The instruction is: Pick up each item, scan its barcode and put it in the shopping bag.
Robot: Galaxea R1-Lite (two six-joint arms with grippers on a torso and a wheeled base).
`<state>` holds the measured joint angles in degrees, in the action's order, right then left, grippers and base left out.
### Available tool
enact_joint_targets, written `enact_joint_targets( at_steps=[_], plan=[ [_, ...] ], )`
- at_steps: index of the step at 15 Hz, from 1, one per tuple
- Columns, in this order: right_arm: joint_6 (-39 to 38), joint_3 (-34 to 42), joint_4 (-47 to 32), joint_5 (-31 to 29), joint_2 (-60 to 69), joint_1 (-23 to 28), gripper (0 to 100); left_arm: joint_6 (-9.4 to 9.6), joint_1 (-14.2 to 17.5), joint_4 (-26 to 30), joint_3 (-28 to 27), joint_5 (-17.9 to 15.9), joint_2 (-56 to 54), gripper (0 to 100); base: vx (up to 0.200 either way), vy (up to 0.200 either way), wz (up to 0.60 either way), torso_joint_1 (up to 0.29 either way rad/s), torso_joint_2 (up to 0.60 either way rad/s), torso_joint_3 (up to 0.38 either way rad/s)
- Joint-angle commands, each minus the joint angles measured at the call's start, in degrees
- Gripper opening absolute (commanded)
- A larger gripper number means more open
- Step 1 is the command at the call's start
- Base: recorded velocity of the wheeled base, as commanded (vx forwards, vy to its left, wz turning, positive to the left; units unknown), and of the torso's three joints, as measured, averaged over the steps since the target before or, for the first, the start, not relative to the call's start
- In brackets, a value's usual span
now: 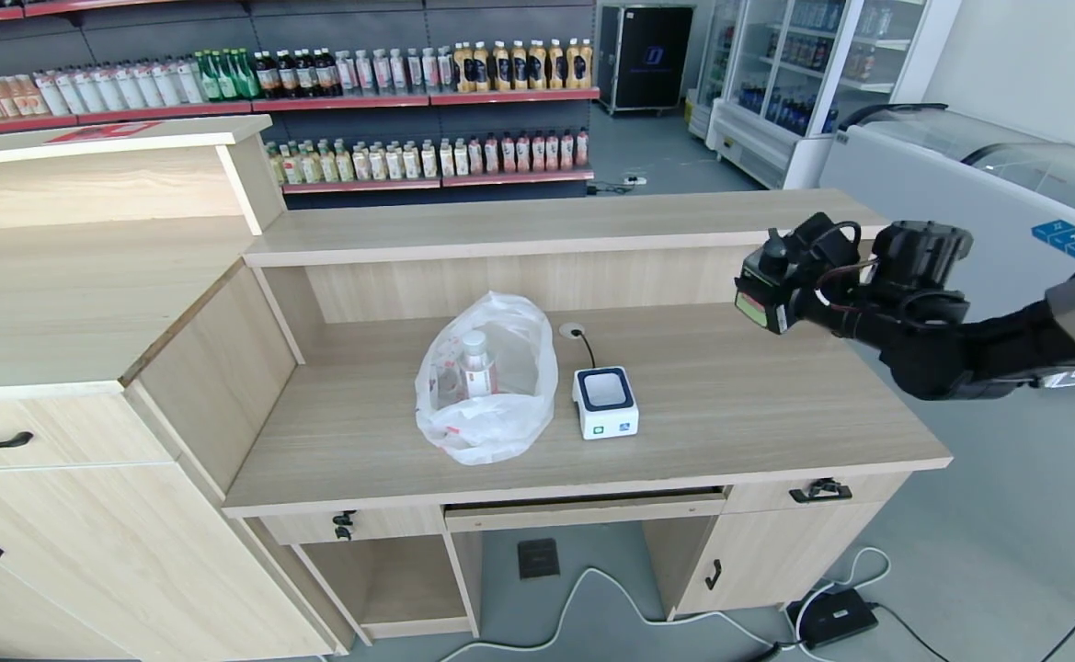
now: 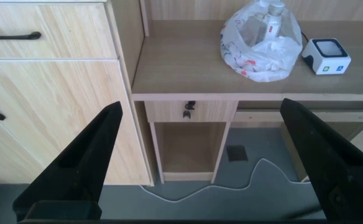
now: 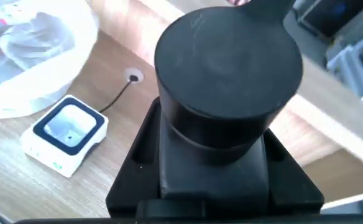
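The bag's open top shows most of the bottle [image 1: 474, 354] inside. A black object [image 3: 228, 68] covers much of the right end effector [image 1: 769, 299] in its wrist view.

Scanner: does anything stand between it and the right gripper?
Nothing visible does. Bare counter lies between the right gripper, raised near the counter's right end, and the scanner. The bag sits on the scanner's other side, to its left.

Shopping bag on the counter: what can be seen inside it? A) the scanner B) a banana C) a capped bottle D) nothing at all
C: a white-capped bottle stands inside the translucent shopping bag, with the scanner outside it on the counter.
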<state>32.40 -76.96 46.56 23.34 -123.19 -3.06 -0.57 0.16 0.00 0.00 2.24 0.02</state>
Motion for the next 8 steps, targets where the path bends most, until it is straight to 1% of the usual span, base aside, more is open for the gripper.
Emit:
enact_joint_targets(
  at_steps=[1, 2, 3, 4, 5, 6, 8],
  plan=[
    [29.6, 26.7, -0.4, 1.1, 34.4, -10.7, 0, -0.04, 0.0, 0.0, 0.0, 0.0, 0.0, 100, 0.000, 0.000, 0.00, 0.000, 0.00, 0.000],
    [33.9, 28.1, -0.4, 2.4, 35.6, -11.4, 0, -0.04, 0.0, 0.0, 0.0, 0.0, 0.0, 100, 0.000, 0.000, 0.00, 0.000, 0.00, 0.000],
    [39.8, 31.0, -0.2, 6.0, 37.1, -14.6, 0, -0.04, 0.0, 0.0, 0.0, 0.0, 0.0, 100, 0.000, 0.000, 0.00, 0.000, 0.00, 0.000],
    [47.8, 34.9, -0.3, 12.8, 39.6, -17.0, 0, -0.04, 0.0, 0.0, 0.0, 0.0, 0.0, 100, 0.000, 0.000, 0.00, 0.000, 0.00, 0.000],
    [55.7, 36.7, -0.2, 16.5, 40.7, -16.7, 0, -0.04, 0.0, 0.0, 0.0, 0.0, 0.0, 100, 0.000, 0.000, 0.00, 0.000, 0.00, 0.000],
    [63.7, 37.7, -0.6, 18.3, 43.1, -15.7, 0, -0.04, -0.1, 0.0, 0.0, 0.0, 0.0, 100, 0.000, 0.000, 0.00, 0.000, 0.00, 0.000],
    [76.6, 40.1, -0.7, 21.4, 48.1, -14.3, 0, -0.04, 0.0, 0.0, 0.0, 0.0, 0.0, 100, 0.000, 0.000, 0.00, 0.000, 0.00, 0.000]
  ],
)
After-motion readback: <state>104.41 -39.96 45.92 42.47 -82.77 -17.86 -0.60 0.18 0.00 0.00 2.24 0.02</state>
